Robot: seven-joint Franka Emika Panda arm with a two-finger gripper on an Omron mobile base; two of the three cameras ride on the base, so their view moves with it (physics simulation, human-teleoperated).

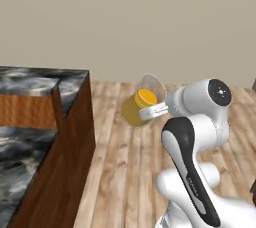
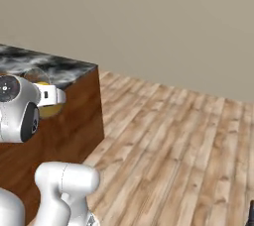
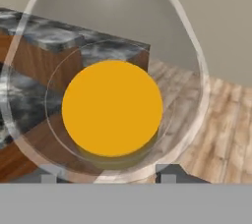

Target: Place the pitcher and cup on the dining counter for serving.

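Observation:
My gripper [image 1: 151, 111] is shut on the amber-yellow pitcher [image 1: 135, 110] and holds it in the air over the wood floor, tilted, with its clear spout rim [image 1: 152, 85] toward the wall. In the hand view the pitcher [image 3: 112, 107] lies between my two fingertips [image 3: 169, 174]. The dining counter [image 1: 35, 83], black marble on a brown wood base, stands to the left of the pitcher and apart from it. From the right base view, the pitcher [image 2: 48, 107] hangs in front of the counter's wooden end [image 2: 74, 121]. The cup is out of view.
Open wood floor [image 2: 173, 145] stretches right of the counter up to a plain beige wall [image 1: 150, 22]. A lower marble surface [image 1: 20, 157] sits behind the counter's wooden end panel [image 1: 70, 157]. A dark object [image 2: 251, 214] pokes in at the lower right edge.

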